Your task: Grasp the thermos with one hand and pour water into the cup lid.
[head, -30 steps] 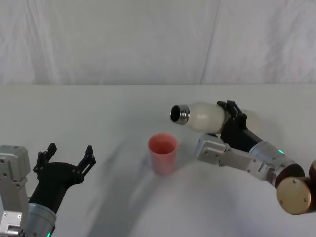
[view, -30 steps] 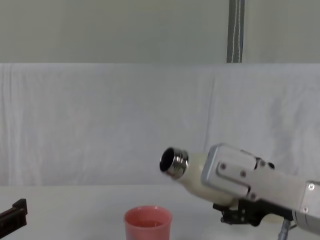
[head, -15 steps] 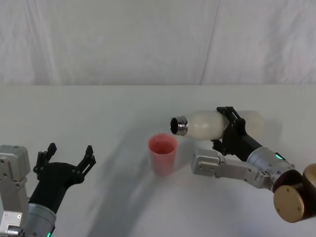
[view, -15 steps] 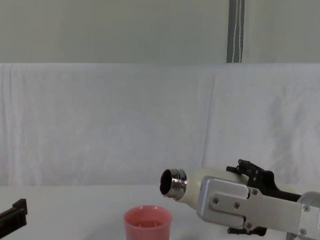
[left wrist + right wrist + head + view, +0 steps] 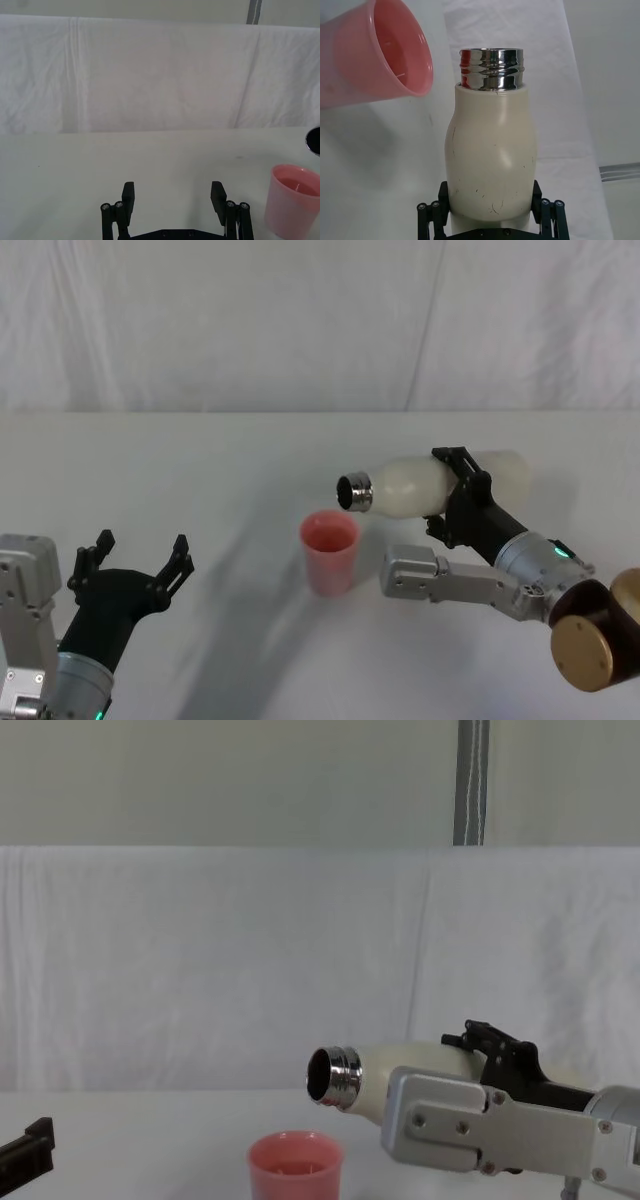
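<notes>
As the right tool (image 5: 458, 495), clamped on the tall cream-white matte thermos (image 5: 432, 483), tips it further, the silver neck now dips over the salmon-pink plastic cup lid (image 5: 329, 550); pouring looks imminent. The left tool (image 5: 135, 558) idles wide open near the table's (image 5: 200, 460) front left corner.

The thermos (image 5: 425, 483) lies sideways in the right gripper (image 5: 461, 495), its neck above and just right of the cup lid (image 5: 329, 551), with the left gripper (image 5: 135, 562) well apart to the lid's left.

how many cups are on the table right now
1. The cup lid stands upright on the table near its middle, just below the thermos mouth, which the right end effector holds tilted sideways.
</notes>
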Robot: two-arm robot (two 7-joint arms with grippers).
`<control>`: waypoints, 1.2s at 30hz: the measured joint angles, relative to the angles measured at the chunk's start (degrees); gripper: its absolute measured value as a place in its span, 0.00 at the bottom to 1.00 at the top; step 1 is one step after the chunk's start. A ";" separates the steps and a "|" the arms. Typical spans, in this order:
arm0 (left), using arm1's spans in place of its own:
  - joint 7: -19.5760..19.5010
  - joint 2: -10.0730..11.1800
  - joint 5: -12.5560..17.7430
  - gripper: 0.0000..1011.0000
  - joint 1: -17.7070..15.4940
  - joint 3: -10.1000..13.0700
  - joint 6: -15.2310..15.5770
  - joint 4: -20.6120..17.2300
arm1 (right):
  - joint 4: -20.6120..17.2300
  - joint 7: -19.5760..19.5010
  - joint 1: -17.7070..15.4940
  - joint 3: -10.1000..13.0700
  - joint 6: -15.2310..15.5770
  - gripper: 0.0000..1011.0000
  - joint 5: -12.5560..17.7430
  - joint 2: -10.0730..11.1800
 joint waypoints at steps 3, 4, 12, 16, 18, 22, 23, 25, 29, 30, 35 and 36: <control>0.00 0.00 0.00 0.99 0.00 0.00 0.00 0.00 | -0.24 0.00 0.01 -0.23 0.12 0.94 -0.54 0.08; 0.00 0.00 0.00 0.99 0.00 0.00 0.00 0.00 | -0.26 0.00 0.03 -0.30 0.16 0.94 -0.70 0.10; 0.00 0.00 0.00 0.99 0.00 0.00 0.00 0.00 | -0.40 0.28 0.49 -1.18 1.29 0.94 -2.88 0.31; 0.00 0.00 0.00 0.99 0.00 0.00 0.00 0.00 | -0.48 0.29 0.63 -1.43 1.52 0.94 -3.66 0.47; 0.00 0.00 0.00 0.99 0.00 0.00 0.00 0.00 | -0.54 0.28 0.71 -1.55 1.60 0.94 -4.02 0.55; 0.00 0.00 0.00 0.99 0.00 0.00 0.00 0.00 | -0.61 0.28 0.75 -1.70 1.76 0.94 -4.47 0.63; 0.00 0.00 0.00 0.99 0.00 0.00 0.00 0.00 | -0.67 0.26 0.76 -1.76 1.85 0.94 -4.65 0.64; 0.00 0.00 0.00 0.99 0.00 0.00 0.00 0.00 | -0.72 0.22 0.76 -1.84 1.94 0.94 -4.87 0.66; 0.00 0.00 0.00 0.99 0.00 0.00 0.00 0.00 | -0.88 -0.02 0.84 -2.13 2.17 0.94 -5.67 0.73; 0.00 0.00 0.00 0.99 0.00 0.00 0.00 0.00 | -0.88 -0.02 0.84 -2.13 2.17 0.94 -5.67 0.73; 0.00 0.00 0.00 0.99 0.00 0.00 0.00 0.00 | -1.24 -0.04 1.03 -2.56 2.78 0.94 -6.87 1.02; 0.01 0.00 0.00 0.99 0.00 0.00 0.00 0.00 | -1.24 -0.04 1.03 -2.56 2.78 0.94 -6.87 1.02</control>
